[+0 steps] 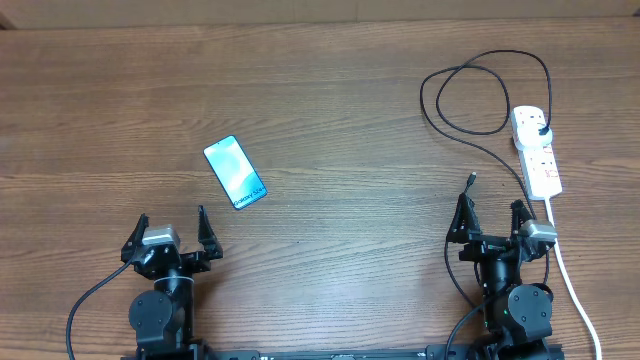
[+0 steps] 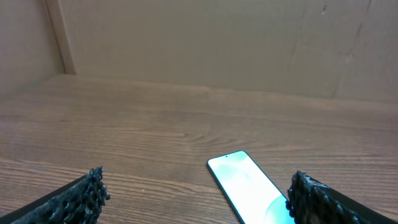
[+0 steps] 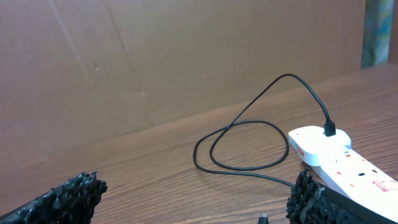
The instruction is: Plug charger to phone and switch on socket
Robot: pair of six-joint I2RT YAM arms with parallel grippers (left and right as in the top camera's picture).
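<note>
Both of my claws stand wide open with nothing in them: the left claw at the near left, the right claw at the near right. The phone lies flat and skewed, screen up, just beyond my left claw. The charger loops across the far right of the surface, and its plug looks already seated in the far end of the socket. Its connector tip lies just beyond my right claw.

The tip worries me most. It is small and lies flat, so my fingers may close on wood or squirt it sideways. If I grab it crooked, it will not line up with the port, and I cannot tell which end of the phone carries that port.

The phone and the tip are well apart. Hauling the cable leftward could tighten the loop, drag the socket or loosen the plug.

The phone is loose on smooth wood. If I push the connector in without my left claw bracing it, I expect it to slide away.

The switches are small and close together, so I could press the wrong one. The white lead also runs right beside my right arm, where it could snag.
</note>
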